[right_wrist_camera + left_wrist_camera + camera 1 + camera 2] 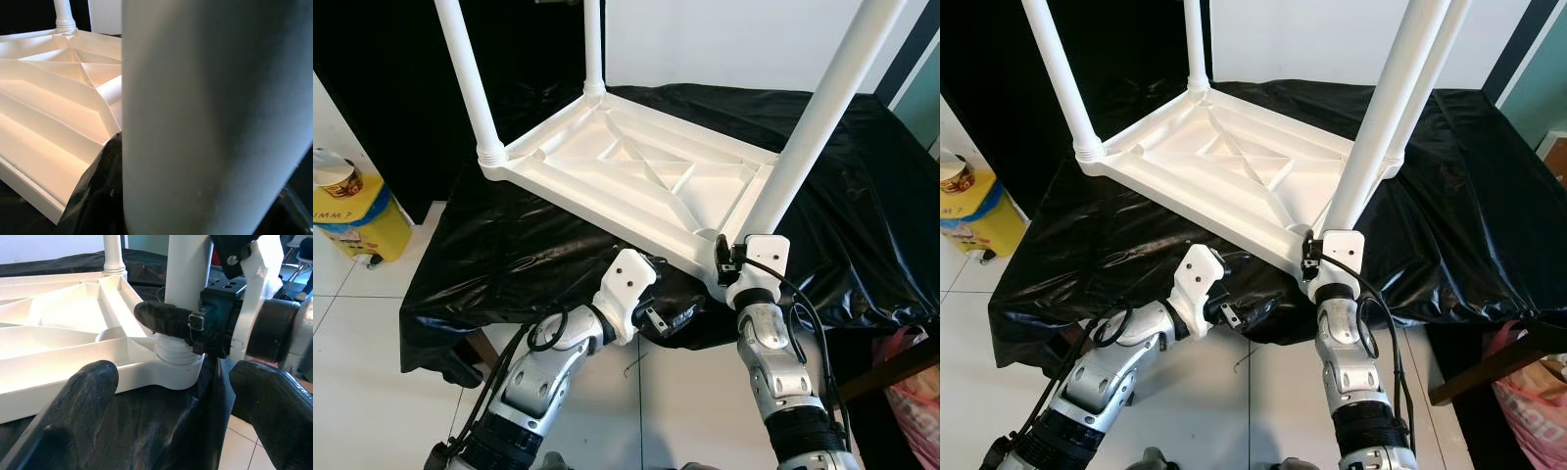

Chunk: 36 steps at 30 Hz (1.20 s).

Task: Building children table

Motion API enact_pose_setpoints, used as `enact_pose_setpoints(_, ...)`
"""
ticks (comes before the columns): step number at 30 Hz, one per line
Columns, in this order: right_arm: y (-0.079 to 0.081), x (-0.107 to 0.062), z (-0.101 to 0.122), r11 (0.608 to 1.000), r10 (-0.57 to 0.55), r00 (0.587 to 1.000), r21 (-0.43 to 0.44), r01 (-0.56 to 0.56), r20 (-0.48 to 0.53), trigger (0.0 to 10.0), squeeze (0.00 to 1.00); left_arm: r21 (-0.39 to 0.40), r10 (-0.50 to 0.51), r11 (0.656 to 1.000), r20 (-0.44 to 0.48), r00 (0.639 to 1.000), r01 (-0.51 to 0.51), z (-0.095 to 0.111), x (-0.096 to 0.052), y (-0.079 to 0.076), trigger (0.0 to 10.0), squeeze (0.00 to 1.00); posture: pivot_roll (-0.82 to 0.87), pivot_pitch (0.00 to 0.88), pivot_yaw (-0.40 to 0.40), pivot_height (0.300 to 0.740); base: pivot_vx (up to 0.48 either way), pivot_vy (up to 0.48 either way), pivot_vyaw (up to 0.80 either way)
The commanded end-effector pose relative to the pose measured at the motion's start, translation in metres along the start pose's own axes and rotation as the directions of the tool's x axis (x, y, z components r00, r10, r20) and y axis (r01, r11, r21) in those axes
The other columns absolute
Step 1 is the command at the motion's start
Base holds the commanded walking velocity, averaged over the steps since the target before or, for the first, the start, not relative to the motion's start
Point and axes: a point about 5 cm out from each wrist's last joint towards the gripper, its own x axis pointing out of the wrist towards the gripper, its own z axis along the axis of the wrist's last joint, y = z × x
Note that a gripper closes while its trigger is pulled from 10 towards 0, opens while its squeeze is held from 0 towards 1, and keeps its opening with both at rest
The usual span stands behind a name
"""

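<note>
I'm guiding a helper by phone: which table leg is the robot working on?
On the black-covered table lies a white tabletop, upside down, legs pointing up. The leg is at its near right corner. Unlike the others, it has the right gripper clamped around its base.

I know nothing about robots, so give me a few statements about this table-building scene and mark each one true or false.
1. The white plastic table top lies upside down on the black plastic sheet. True.
2. The right gripper is at the near white leg, just above its socket. True.
3. The left gripper clamps a leg. False: it is open, below the top's near edge.
4. The yellow bin sits on the sheet. False: it stands on the floor.
</note>
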Motion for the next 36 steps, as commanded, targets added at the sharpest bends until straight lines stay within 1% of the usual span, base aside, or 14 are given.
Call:
enact_pose_setpoints(1,-0.002,-0.007,-0.015,1.000,0.001,0.997,-0.017,-0.003,-0.075,10.0,0.00,0.014,0.026,1.000,0.008,1.000,-0.027,0.002,0.002,0.003,10.0,0.00,-0.01,0.058,-0.050,0.740,0.000,0.000,0.00)
enact_pose_setpoints(7,-0.001,-0.009,-0.013,1.000,-0.007,0.997,-0.017,0.006,-0.076,10.0,0.00,0.019,0.031,0.999,0.012,0.999,-0.031,0.002,0.001,0.005,10.0,0.00,0.00,0.056,-0.047,0.740,0.000,0.000,0.00)
enact_pose_setpoints(8,-0.001,-0.009,-0.010,1.000,0.010,0.998,-0.006,-0.011,-0.063,10.0,1.00,0.020,0.032,0.999,0.012,0.999,-0.032,0.002,0.001,0.005,10.0,0.00,0.00,0.057,-0.049,0.740,0.000,0.000,0.00)
enact_pose_setpoints(15,-0.001,-0.008,-0.004,0.997,0.079,0.996,-0.005,-0.080,-0.035,10.0,1.00,0.022,0.036,0.999,0.016,0.999,-0.036,0.003,0.001,0.006,10.0,0.00,0.00,0.062,-0.051,0.740,0.000,0.000,0.00)
enact_pose_setpoints(17,-0.008,-0.007,0.000,0.979,0.200,0.980,-0.030,-0.201,-0.022,10.0,1.00,0.020,0.039,0.999,0.017,0.999,-0.039,0.002,0.000,0.005,10.0,0.00,0.00,0.061,-0.044,0.740,0.000,0.000,0.00)
enact_pose_setpoints(20,-0.012,-0.006,0.001,0.964,0.261,0.965,-0.042,-0.262,-0.022,10.0,1.00,0.020,0.038,0.999,0.016,0.999,-0.038,0.002,0.000,0.005,10.0,0.00,0.00,0.063,-0.040,0.740,0.000,0.000,0.00)
enact_pose_setpoints(21,-0.021,-0.003,0.003,0.921,0.385,0.923,-0.048,-0.386,-0.028,10.0,0.00,0.023,0.030,0.999,0.011,0.999,-0.030,0.001,0.000,0.004,10.0,0.00,0.00,0.061,-0.038,0.740,0.000,0.000,0.00)
enact_pose_setpoints(24,-0.024,-0.002,0.005,0.899,0.434,0.901,-0.055,-0.435,-0.025,10.0,0.00,0.025,0.027,0.999,0.009,1.000,-0.028,0.001,-0.001,0.004,10.0,0.00,0.00,0.061,-0.036,0.740,0.000,0.000,0.00)
enact_pose_setpoints(26,-0.029,0.001,0.009,0.854,0.513,0.858,-0.084,-0.514,-0.036,10.0,0.00,0.029,0.029,0.999,0.005,1.000,-0.029,0.000,-0.002,0.005,10.0,0.00,0.00,0.060,-0.037,0.740,0.000,0.000,0.00)
enact_pose_setpoints(30,-0.033,0.005,0.010,0.823,0.555,0.830,-0.105,-0.558,-0.058,10.0,0.00,0.028,0.032,0.999,0.005,0.999,-0.032,0.001,-0.003,0.006,10.0,0.00,0.00,0.060,-0.039,0.740,0.000,0.000,0.00)
enact_pose_setpoints(32,-0.033,0.005,0.010,0.823,0.555,0.830,-0.105,-0.558,-0.058,10.0,0.00,0.028,0.032,0.999,0.005,0.999,-0.032,0.001,-0.003,0.006,10.0,0.00,0.00,0.060,-0.039,0.740,0.000,0.000,0.00)
enact_pose_setpoints(34,-0.033,0.007,0.012,0.804,0.578,0.813,-0.122,-0.582,-0.065,10.0,0.00,0.023,0.031,0.999,0.007,1.000,-0.031,0.001,-0.002,0.006,10.0,0.00,0.00,0.058,-0.037,0.740,0.000,0.000,0.00)
enact_pose_setpoints(35,-0.032,0.011,0.012,0.782,0.604,0.793,-0.136,-0.608,-0.073,10.0,0.00,0.022,0.026,0.999,0.009,1.000,-0.026,0.001,-0.001,0.004,10.0,0.00,0.01,0.050,-0.038,0.740,0.000,0.000,0.00)
enact_pose_setpoints(36,-0.032,0.011,0.012,0.782,0.604,0.793,-0.136,-0.608,-0.073,10.0,0.00,0.022,0.026,0.999,0.009,1.000,-0.026,0.001,-0.001,0.004,10.0,0.00,0.01,0.050,-0.038,0.740,0.000,0.000,0.00)
